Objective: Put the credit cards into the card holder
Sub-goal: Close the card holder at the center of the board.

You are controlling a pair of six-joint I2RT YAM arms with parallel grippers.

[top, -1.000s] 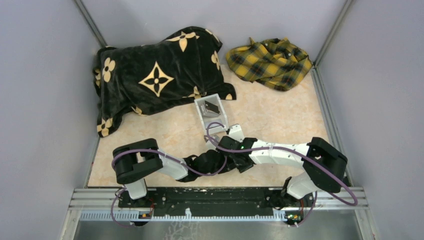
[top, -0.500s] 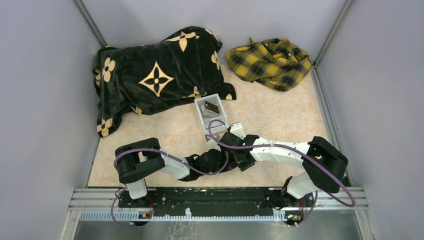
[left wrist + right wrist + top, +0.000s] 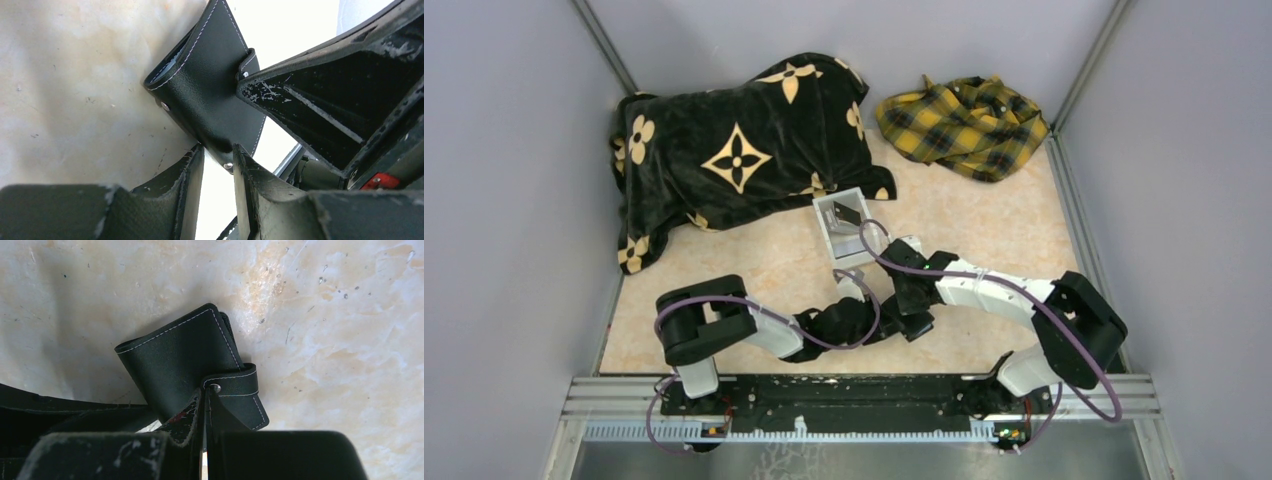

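Note:
The card holder (image 3: 175, 362), a black stitched wallet, is folded and held just over the table. It also shows in the left wrist view (image 3: 210, 90). My right gripper (image 3: 205, 392) is shut on its strap clasp (image 3: 235, 382) by the snap button. My left gripper (image 3: 217, 150) pinches the wallet's lower folded edge between its fingertips. In the top view both grippers, left (image 3: 879, 322) and right (image 3: 912, 318), meet at the table's near middle and hide the wallet. One dark credit card (image 3: 847, 214) leans inside the clear-white box (image 3: 832, 232); other, lighter cards are visible beside it.
A black blanket with tan flowers (image 3: 734, 150) lies at the back left, against the box. A yellow plaid cloth (image 3: 964, 125) lies at the back right. Grey walls close in three sides. The marbled tabletop (image 3: 984, 230) is bare right of the box.
My right arm's forearm and wrist have swung up and to the right, its cable now looping over the box's near end. The left arm has barely moved.

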